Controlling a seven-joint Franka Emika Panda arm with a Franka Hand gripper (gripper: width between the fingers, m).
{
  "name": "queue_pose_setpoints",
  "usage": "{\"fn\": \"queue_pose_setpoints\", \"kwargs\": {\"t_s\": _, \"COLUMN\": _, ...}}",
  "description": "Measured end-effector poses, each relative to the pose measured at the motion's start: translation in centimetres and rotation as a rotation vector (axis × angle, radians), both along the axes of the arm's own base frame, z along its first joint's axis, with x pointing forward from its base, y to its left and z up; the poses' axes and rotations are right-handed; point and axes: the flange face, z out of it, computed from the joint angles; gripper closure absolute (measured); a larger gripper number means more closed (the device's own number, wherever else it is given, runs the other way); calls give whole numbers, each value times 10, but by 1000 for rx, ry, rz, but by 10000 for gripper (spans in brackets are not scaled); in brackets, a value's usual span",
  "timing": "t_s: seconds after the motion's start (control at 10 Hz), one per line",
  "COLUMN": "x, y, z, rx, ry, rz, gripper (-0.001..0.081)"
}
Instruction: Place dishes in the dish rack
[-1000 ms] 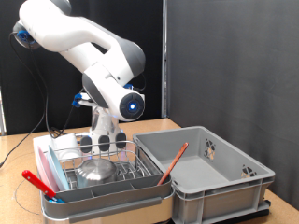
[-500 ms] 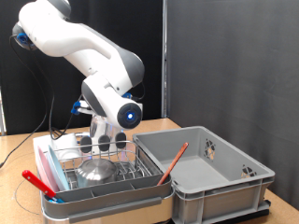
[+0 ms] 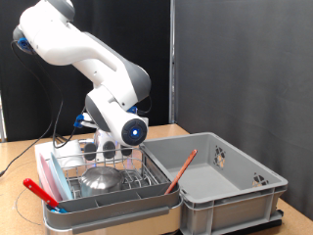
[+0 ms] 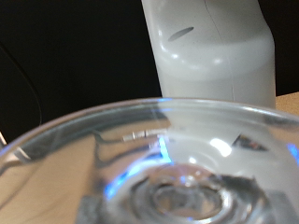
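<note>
Black backdrop, wooden table (image 3: pixel 20 157) | exterior: gripper (image 3: pixel 106 150) low behind dish rack (image 3: pixel 108 186), steel bowl (image 3: pixel 99 178) inside | wrist only: clear glass piece (image 4: pixel 168 159) fills frame | grip state: holding the glass piece

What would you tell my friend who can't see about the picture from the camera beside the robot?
A white robot arm bends down so its gripper hangs behind the silver wire dish rack, which holds a shiny steel bowl. A red utensil sticks out at the rack's left end. On the right, a grey bin stands empty beside the rack's orange-brown stick.
</note>
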Motion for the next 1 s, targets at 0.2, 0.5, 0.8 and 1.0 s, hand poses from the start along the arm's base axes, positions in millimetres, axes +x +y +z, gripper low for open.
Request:
{"fn": "queue_pose_setpoints", "kwargs": {"t_s": 0.2, "x": 0, "y": -1, "z": -6, "rx": -6, "ry": 3, "rz": 1, "gripper": 694}}
{"fn": "queue_pose_setpoints", "kwargs": {"t_s": 0.5, "x": 3, "y": -2, "z": -9, "rx": -13, "ry": -17, "rz": -7, "gripper": 383}}
{"fn": "queue_pose_setpoints", "kwargs": {"t_s": 0.8, "x": 12, "y": -4, "z": -5, "rx": -39, "ry": -72, "rz": 10, "gripper": 74}}
{"fn": "queue_pose_setpoints", "kwargs": {"t_s": 1.0, "x": 28, "y": -5, "z": 12, "rx": -53, "ry": -142, "rz": 20, "gripper": 10}}
